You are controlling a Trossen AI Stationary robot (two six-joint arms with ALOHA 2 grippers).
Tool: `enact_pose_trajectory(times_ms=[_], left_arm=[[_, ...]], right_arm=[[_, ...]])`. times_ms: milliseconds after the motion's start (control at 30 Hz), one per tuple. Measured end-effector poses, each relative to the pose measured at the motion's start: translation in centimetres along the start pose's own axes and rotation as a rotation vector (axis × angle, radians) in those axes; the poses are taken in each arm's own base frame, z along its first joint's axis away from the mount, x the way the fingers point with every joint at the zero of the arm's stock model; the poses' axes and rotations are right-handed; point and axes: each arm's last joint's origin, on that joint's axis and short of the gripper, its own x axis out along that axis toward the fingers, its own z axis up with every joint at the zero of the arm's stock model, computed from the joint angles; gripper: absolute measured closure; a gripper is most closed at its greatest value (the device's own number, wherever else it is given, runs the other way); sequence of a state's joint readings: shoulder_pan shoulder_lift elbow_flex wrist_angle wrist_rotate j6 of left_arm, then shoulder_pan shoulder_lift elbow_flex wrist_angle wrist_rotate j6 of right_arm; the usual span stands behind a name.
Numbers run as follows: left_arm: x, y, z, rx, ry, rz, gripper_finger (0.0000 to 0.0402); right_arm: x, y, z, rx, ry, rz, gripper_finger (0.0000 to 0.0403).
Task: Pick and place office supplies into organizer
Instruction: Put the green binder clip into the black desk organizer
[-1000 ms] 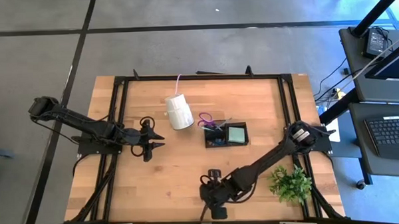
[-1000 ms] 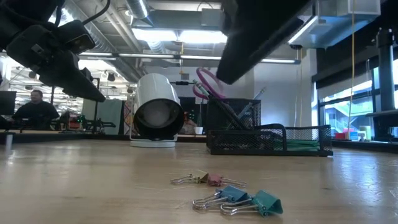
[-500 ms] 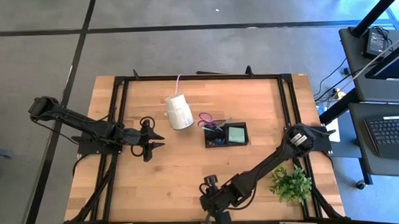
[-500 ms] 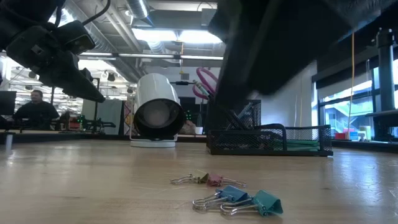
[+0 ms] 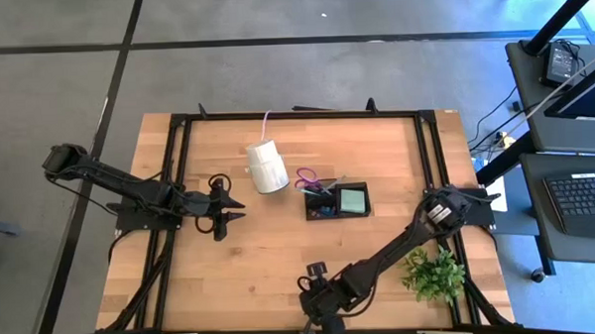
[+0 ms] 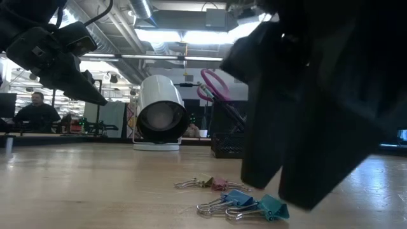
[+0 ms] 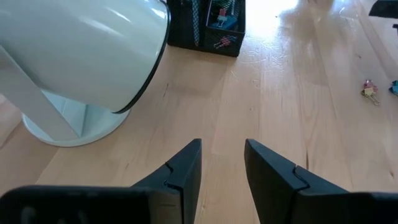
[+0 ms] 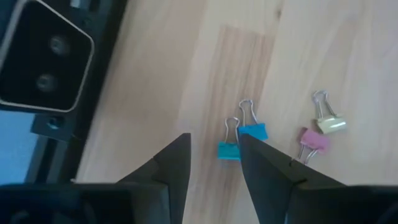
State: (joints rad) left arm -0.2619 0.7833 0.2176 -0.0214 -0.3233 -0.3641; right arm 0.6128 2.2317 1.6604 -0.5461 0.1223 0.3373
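I judge the blue clips [image 8: 241, 140] light, stiff, slippery — best pinched across the body; right gripper [image 8: 214, 163] hovers parted, empty — left gripper [image 7: 222, 169] likewise.

Four binder clips lie flat on the wood before my pincer: two blue clips [image 8: 241, 141] touching side by side, a pink clip [image 8: 314, 140] and a yellow clip [image 8: 329, 123] at their 2 o'clock. The black organizer [image 5: 335, 201] sits mid-table, purple scissors [image 5: 309, 178] upright at its 10 o'clock corner, mint pad [image 5: 352, 199] inside.
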Motion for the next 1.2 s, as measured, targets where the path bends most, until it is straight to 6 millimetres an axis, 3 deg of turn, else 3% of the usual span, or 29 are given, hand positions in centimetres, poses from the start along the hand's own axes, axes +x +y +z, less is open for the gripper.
enact_pose_trajectory(times_ms=[867,1200], left_arm=[[0.0,0.0,0.0,-0.012,0.001,0.002,0.0286],[0.0,0.0,-0.1,-0.016,0.005,0.003,0.0286]], right_arm=[[0.3,-0.3,-0.4,0.022,0.02,-0.079,0.0262],[1.6,-0.2,-0.8,0.063,0.038,-0.076,0.0262]])
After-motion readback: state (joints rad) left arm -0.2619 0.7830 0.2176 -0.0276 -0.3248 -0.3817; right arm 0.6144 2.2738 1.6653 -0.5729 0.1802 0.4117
